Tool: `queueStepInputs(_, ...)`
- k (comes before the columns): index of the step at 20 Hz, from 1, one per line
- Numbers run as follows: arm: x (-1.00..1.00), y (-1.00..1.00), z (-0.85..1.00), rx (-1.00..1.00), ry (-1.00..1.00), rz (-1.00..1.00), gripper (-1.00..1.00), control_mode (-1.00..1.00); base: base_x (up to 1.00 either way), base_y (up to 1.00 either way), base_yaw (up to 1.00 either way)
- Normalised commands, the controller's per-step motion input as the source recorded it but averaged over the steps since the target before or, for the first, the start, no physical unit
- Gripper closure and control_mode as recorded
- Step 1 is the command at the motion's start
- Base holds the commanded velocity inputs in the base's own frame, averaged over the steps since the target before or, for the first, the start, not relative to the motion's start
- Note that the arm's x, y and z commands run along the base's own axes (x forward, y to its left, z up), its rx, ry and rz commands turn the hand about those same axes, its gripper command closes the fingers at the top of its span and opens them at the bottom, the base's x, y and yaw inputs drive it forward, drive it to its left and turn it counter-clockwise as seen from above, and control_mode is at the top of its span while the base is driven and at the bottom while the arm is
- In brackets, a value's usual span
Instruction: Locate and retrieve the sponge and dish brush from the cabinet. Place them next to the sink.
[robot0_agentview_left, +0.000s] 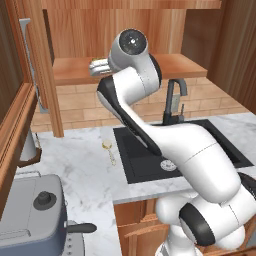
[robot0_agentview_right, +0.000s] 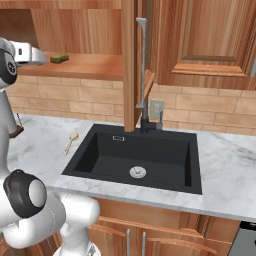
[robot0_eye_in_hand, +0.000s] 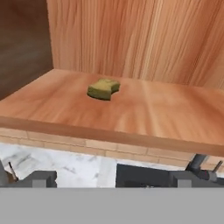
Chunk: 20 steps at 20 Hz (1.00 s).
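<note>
here, one sponge (robot0_eye_in_hand: 103, 89) on the cabinet (robot0_eye_in_hand: 144, 109) shelf, one dish brush (robot0_agentview_left: 108, 148) probably beside one sink (robot0_agentview_right: 107, 165), claw (robot0_eye_in_hand: 111, 179) spread

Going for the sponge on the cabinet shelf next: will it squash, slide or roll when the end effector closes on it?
The sponge looks like a small, soft block with a waisted outline, so it will probably compress and weigh little. It lies flat on the smooth wooden shelf, so rolling seems unlikely, but a nudge may slide it. The end effector is open, short of the shelf.
</note>
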Motion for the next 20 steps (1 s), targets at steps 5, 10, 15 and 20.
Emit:
queueStepInputs(5,0.49,-0.08,-0.07,0.09,-0.06,-0.03,-1.0,-1.0,0.0,0.0,0.0)
queueStepInputs(10,0.46,-0.05,-0.04,0.01,0.04,-0.01,-1.0,-1.0,0.0,0.0,0.0)
queueStepInputs(15,0.39,0.0,0.2,-0.04,0.17,0.0,-1.0,-1.0,0.0,0.0,0.0)
queueStepInputs(20,0.34,0.0,0.1,-0.02,0.08,0.04,-1.0,-1.0,0.0,0.0,0.0)
